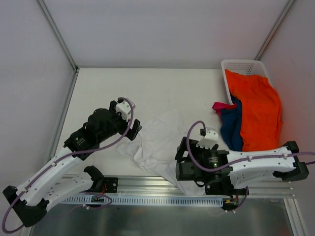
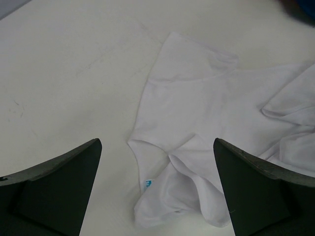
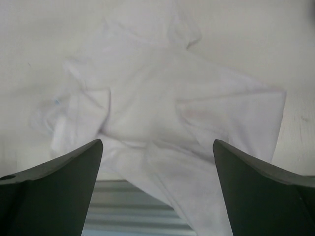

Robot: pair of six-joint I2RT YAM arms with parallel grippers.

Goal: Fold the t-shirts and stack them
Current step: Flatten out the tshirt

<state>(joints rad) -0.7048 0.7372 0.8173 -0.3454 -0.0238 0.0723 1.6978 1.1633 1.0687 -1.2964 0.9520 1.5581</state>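
Observation:
The white t-shirt [image 1: 158, 137] lies crumpled on the table between my two grippers. Its near hem hangs over the table's front edge. My left gripper [image 1: 134, 127] is open and empty, just left of the shirt. In the left wrist view [image 2: 157, 196] its jaws straddle the shirt's collar end [image 2: 197, 123], where a small blue label [image 2: 147, 184] shows. My right gripper [image 1: 181, 150] is open and empty at the shirt's right edge. In the right wrist view [image 3: 157, 191] it hovers over the shirt [image 3: 162, 113]. The orange t-shirt [image 1: 256, 108], navy t-shirt [image 1: 231, 127] and magenta t-shirt [image 1: 219, 106] spill from the basket.
A white lattice basket [image 1: 242, 65] stands at the back right with the coloured shirts hanging out toward the front. A metal rail [image 1: 147, 189] runs along the table's near edge and shows under the shirt's hem in the right wrist view [image 3: 128, 211]. White walls enclose the table.

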